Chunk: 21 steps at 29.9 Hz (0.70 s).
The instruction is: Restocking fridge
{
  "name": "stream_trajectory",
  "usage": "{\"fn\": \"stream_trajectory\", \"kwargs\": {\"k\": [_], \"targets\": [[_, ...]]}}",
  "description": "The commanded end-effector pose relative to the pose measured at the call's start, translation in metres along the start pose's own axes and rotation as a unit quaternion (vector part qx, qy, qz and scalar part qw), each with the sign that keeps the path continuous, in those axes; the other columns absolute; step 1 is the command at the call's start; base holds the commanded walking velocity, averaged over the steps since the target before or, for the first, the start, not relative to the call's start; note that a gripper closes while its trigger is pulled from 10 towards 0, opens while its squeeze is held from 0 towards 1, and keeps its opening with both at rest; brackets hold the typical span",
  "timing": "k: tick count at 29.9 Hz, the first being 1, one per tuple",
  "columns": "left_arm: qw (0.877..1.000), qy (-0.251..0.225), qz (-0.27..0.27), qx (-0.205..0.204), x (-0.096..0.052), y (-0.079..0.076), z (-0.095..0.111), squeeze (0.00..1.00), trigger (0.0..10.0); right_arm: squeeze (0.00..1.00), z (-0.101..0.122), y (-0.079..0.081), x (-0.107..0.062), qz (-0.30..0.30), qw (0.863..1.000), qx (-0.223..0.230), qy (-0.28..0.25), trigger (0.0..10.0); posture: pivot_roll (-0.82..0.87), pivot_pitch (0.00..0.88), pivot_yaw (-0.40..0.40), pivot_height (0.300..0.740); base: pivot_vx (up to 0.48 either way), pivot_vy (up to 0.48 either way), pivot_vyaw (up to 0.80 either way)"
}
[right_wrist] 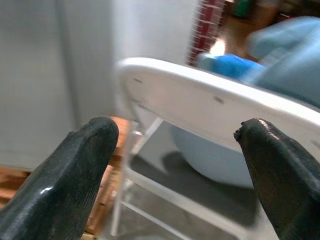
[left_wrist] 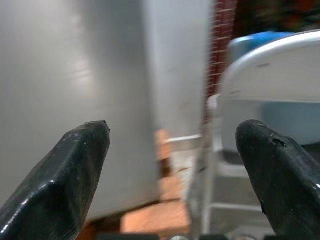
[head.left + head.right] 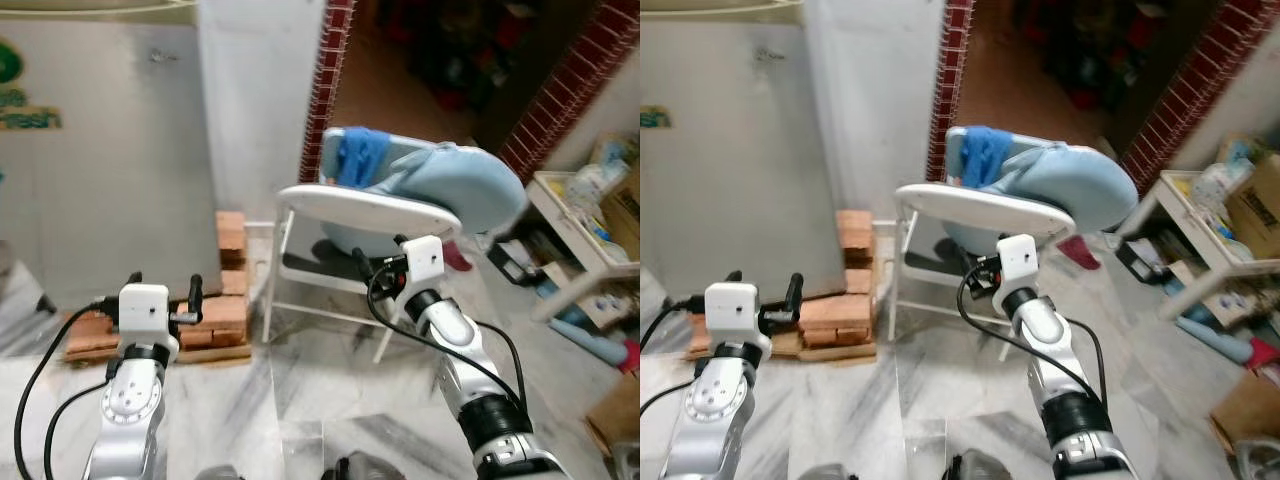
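While fridge (image 3: 100, 160) shut, shelf (image 3: 585, 235) right.

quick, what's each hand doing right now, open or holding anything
Left hand: open, holding nothing, raised toward the fridge.
Right hand: open, holding nothing, raised before the white chair.

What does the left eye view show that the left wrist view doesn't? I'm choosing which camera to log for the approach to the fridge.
The left eye view alone shows both arms, the right gripper near the white chair, the shelf rack of clutter on the right, the marble floor and the green sticker on the fridge. The left wrist view alone shows the left gripper close up, fingers spread wide with nothing between them. Both share the grey fridge, the bricks at its base, the chair and the blue bundle on it.
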<state>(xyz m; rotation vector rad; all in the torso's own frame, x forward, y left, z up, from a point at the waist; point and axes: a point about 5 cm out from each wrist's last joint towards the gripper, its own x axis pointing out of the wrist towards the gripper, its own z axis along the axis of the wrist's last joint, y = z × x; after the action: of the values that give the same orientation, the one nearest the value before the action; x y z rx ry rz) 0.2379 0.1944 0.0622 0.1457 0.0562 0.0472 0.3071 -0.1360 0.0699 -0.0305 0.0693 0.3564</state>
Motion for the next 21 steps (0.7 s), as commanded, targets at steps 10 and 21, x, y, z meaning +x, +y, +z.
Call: {"fn": "stream_trajectory", "kwargs": {"k": [10,21], "targets": [[0.999,0.007,-0.033,-0.008,0.0018,-0.0123,-0.0018,0.0,10.0,0.0,0.0002,-0.0069,-0.0012,-0.015,1.0,-0.003,0.0,10.0,0.07,0.0,-0.075,0.74,0.0,0.474,-0.8],[0.996,-0.007,-0.082,-0.02,0.002,-0.022,0.0016,0.0,10.0,0.0,-0.003,-0.0074,-0.0032,-0.022,1.0,-0.002,0.005,10.0,0.07,0.0,-0.072,0.74,0.0,0.039,-0.8]]}}
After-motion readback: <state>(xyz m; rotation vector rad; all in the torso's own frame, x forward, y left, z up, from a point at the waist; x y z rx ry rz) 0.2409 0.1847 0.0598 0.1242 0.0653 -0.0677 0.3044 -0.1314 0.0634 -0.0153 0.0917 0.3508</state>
